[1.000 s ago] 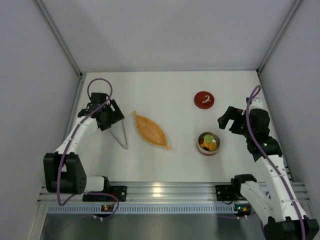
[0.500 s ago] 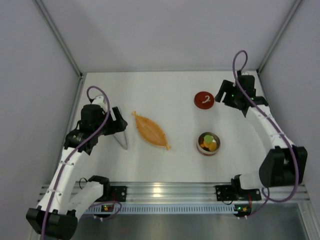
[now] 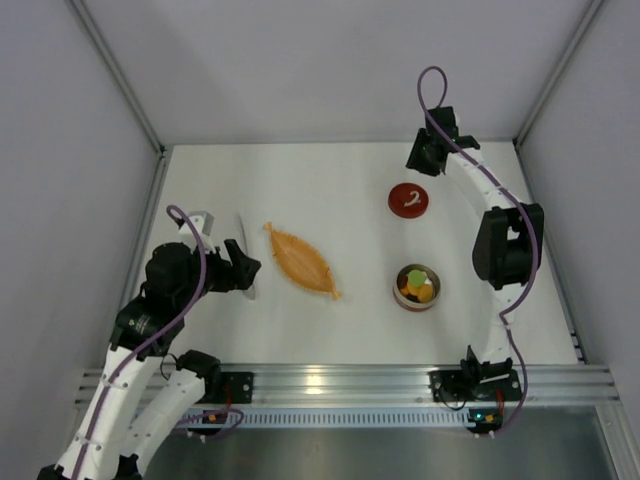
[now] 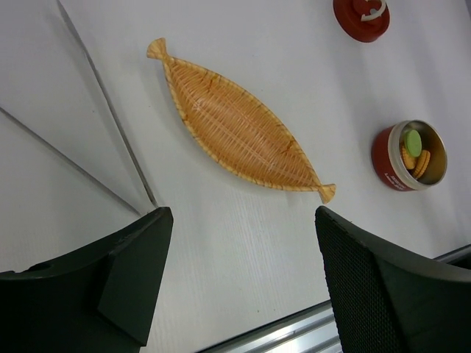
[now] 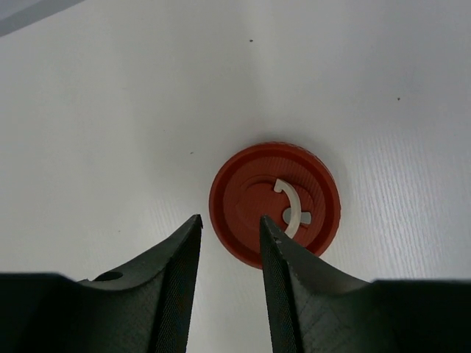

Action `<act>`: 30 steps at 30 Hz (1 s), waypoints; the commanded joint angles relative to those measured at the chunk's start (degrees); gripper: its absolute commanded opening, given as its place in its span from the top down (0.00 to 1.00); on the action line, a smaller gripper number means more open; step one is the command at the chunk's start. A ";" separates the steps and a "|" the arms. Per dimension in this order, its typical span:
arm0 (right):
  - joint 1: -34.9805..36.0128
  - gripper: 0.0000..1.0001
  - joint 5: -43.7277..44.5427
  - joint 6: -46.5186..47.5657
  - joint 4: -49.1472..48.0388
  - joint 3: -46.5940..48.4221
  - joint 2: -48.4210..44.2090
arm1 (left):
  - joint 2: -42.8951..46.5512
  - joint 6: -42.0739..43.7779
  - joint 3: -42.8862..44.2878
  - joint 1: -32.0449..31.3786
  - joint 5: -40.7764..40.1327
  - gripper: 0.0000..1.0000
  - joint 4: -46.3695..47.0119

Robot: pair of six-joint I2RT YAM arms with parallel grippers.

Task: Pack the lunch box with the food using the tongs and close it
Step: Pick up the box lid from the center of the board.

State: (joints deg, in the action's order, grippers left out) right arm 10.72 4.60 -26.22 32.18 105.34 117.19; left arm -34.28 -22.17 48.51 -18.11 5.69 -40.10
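The lunch box (image 3: 417,286) is a small steel tin with a red wall at the right of the table, and the food (image 4: 413,151) lies inside it in orange, yellow and green bits. Its red lid (image 5: 274,204) with the white squiggle lies flat farther back. My right gripper (image 5: 229,224) hovers just behind the lid, jaws narrowed but apart, nothing between them. The tongs (image 4: 117,126) lie on the table left of the dish, two thin silver arms meeting near my left gripper (image 4: 239,220), which is open and empty above the table.
An orange woven leaf-shaped dish (image 3: 300,260) lies empty between the tongs and the tin. Grey walls enclose the table on three sides. An aluminium rail (image 3: 330,380) runs along the near edge.
My right arm swung from beside the tin to the far back behind the lid, and its jaws narrowed. My left arm rose and turned.
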 commanded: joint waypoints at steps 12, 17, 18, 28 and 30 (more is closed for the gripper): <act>0.18 0.61 3.66 -4.28 2.09 -6.37 -1.00 | 2.47 -0.06 -0.70 -2.90 -2.35 0.16 3.18; 0.09 0.60 3.57 -5.42 0.86 -7.52 -0.56 | 2.47 -0.33 -0.70 -3.95 -3.23 0.16 3.01; 0.09 0.60 3.57 -5.60 0.95 -7.43 -0.03 | 2.38 -0.33 -0.70 -4.04 -3.49 0.16 3.01; -1.58 0.59 2.34 -7.36 -0.19 -8.83 1.20 | 2.12 -0.59 -0.79 -5.36 -4.46 0.16 3.01; -1.93 0.59 1.56 -7.53 -0.28 -8.84 1.55 | 2.03 -0.59 -0.79 -5.45 -4.46 0.16 2.92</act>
State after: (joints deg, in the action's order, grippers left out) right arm 9.80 6.76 -32.69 33.58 96.33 117.93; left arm -32.27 -22.55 48.21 -23.24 1.85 -39.92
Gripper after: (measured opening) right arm 0.404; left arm 0.842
